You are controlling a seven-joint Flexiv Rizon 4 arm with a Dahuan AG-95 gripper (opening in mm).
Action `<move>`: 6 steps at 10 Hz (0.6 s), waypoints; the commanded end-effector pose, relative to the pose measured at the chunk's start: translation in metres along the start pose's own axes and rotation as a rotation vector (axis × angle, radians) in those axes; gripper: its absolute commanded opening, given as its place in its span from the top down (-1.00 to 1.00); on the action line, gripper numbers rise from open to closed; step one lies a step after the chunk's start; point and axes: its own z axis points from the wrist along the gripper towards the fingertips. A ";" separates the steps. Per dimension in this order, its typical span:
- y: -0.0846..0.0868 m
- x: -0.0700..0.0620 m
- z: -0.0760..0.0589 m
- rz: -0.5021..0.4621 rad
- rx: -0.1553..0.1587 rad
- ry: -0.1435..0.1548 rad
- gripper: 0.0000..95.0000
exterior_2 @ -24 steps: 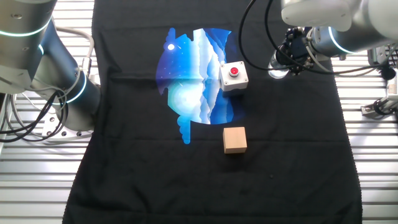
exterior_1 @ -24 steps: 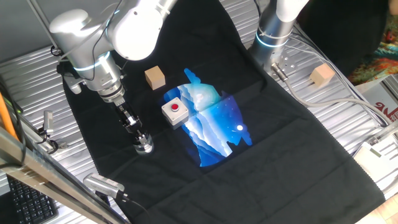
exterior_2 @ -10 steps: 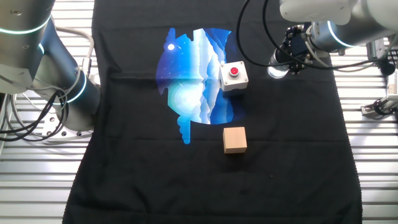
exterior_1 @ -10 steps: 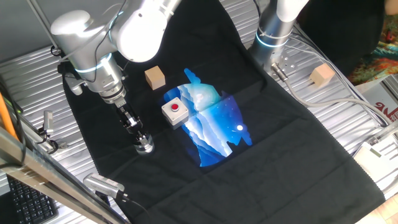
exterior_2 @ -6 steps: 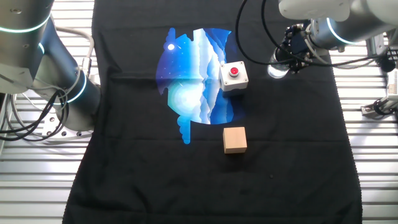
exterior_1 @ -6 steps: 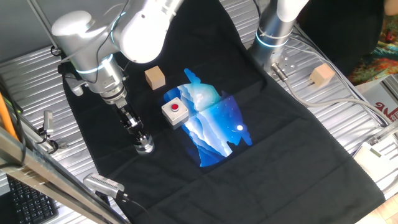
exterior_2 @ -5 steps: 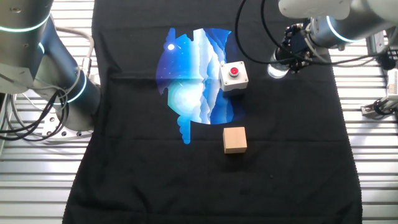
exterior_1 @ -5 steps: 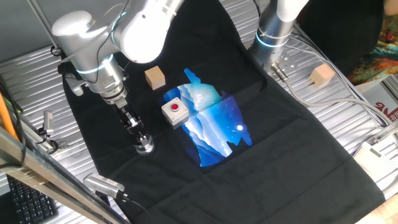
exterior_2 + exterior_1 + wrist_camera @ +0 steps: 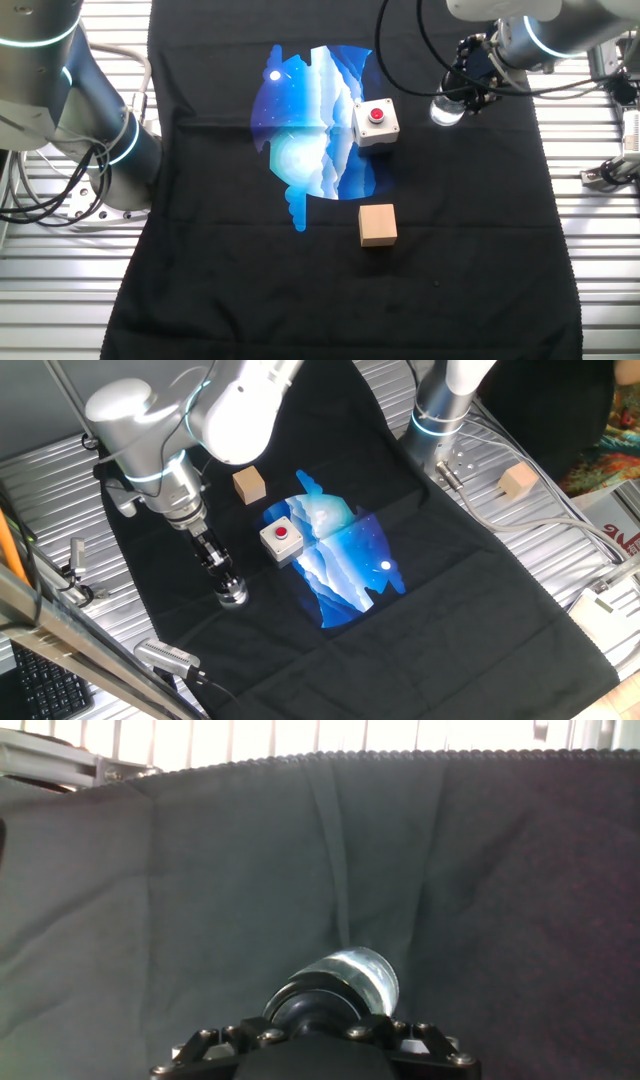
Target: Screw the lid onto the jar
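Near the cloth's edge, on the side away from the arm's base, the jar (image 9: 233, 595) is held up above the black cloth (image 9: 450, 600), a clear short cylinder; whether anything is inside cannot be told. The lid (image 9: 318, 1006) sits on its mouth, seen in the hand view as a dark round cap with the glassy jar (image 9: 360, 972) showing just beyond it. The gripper (image 9: 225, 578) reaches down onto the jar's top, its fingers pinching the lid; the other fixed view shows the gripper (image 9: 465, 88) over the jar (image 9: 447, 110) too. Just beside the jar, nearer the cloth's middle, is a white box (image 9: 281, 541) with a red button, resting at the edge of a blue and white print (image 9: 345, 565). A wooden cube (image 9: 249, 485) lies beyond the box, apart from it. A second cube (image 9: 518, 481) rests off the cloth on the metal table (image 9: 520, 540).
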 end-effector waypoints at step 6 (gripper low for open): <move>0.002 0.003 -0.002 -0.001 0.074 -0.008 1.00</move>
